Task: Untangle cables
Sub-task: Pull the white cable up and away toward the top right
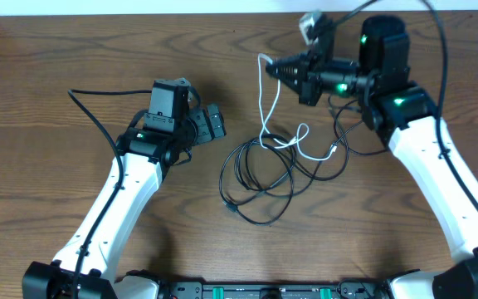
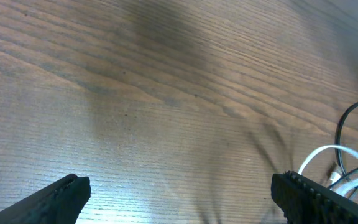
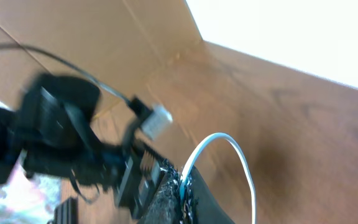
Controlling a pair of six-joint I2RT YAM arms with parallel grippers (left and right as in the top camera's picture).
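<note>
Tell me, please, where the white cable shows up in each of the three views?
Overhead: the white cable runs from upper centre down toward the middle of the picture.
Left wrist: it is a white arc at the lower right edge.
Right wrist: it is a loop at bottom centre, rising out of the right gripper.
Shared landmark: the wooden table, seen in all three.

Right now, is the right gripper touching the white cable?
Touching. The right wrist view shows the white cable clamped in the shut right gripper.
</note>
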